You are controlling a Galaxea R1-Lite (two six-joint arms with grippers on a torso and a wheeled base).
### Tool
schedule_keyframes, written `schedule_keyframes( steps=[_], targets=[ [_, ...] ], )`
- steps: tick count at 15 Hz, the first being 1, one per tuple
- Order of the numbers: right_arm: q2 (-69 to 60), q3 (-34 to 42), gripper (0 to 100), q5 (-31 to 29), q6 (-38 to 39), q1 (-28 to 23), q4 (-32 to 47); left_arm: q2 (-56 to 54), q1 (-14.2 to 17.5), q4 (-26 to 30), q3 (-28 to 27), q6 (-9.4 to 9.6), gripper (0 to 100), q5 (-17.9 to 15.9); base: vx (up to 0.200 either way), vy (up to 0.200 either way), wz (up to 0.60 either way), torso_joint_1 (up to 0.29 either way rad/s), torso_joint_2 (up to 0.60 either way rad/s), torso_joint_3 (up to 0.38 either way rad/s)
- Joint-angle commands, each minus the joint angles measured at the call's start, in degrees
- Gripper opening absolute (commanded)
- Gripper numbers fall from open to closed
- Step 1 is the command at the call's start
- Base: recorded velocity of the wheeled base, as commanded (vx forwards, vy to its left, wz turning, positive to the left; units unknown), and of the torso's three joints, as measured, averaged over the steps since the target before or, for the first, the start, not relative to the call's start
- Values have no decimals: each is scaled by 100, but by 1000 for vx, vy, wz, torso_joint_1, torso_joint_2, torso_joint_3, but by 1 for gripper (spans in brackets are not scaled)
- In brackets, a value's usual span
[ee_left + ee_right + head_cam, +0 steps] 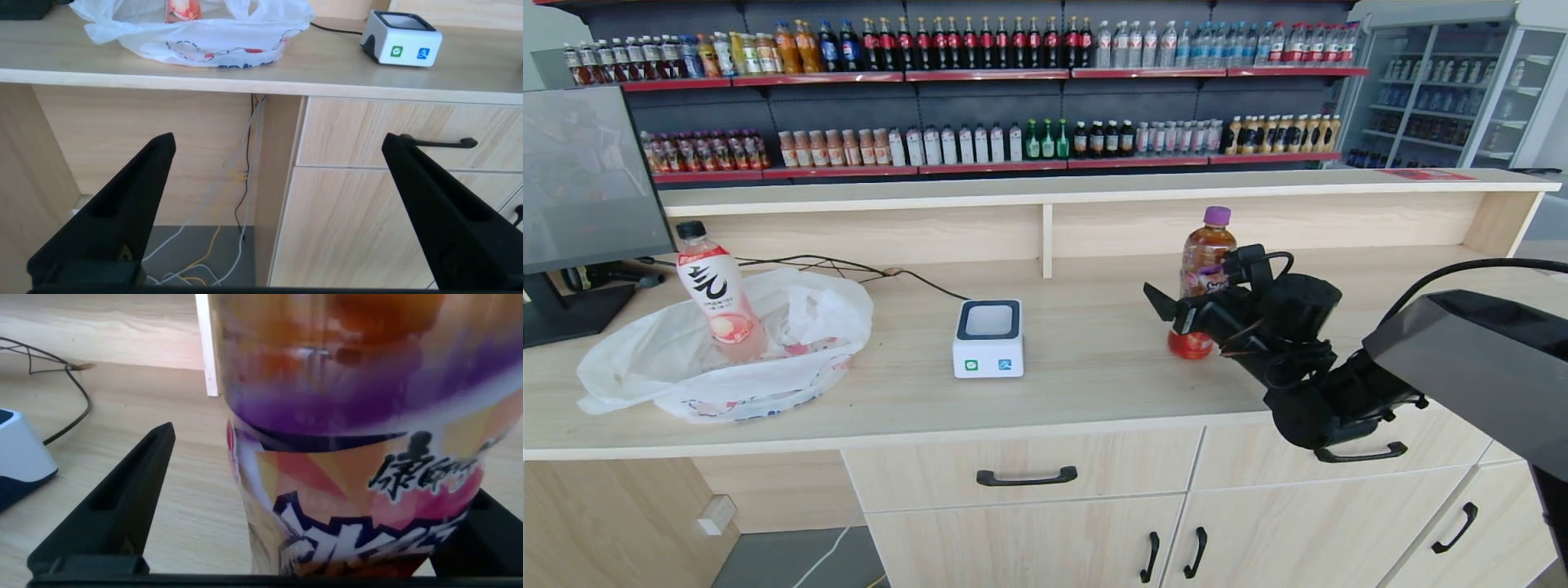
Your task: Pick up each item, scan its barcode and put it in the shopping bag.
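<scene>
Right gripper [1194,304] is spread open around the purple-capped iced tea bottle [1207,253], which stands upright on the counter [1094,367] right of the barcode scanner [988,336], with a gap still at one finger. Left gripper [278,143] hangs wide open and empty below the counter edge. The pink drink bottle [719,294] already stands inside the shopping bag [629,367] on the left.

Pale wooden bench [1094,384] with a raised back ledge and black-handled drawers [1021,459] beneath. Dark monitor [584,175] at its left end, black cable [849,266] trailing behind. Beyond, red-edged shelves [980,76] lined with drinks; glass-door fridge [1437,90] far right.
</scene>
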Motion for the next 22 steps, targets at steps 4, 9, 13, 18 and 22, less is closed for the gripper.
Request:
schedule_keyframes(
  steps=[4,9,13,18,22],
  targets=[
    [134,-219,100,39,-40,33,24,-2,0,0,0,-1,100,0,0,0,0,0,0,0],
    [90,-219,100,30,-14,86,-28,-2,0,0,0,-1,100,0,0,0,0,0,0,0],
    [-209,150,100,-164,22,218,-81,-2,0,0,0,-1,100,0,0,0,0,0,0,0],
    [-332,528,100,-172,109,183,-160,-2,0,0,0,-1,100,0,0,0,0,0,0,0],
    [-297,572,0,-164,136,183,-152,-2,0,0,0,-1,100,0,0,0,0,0,0,0]
  ],
)
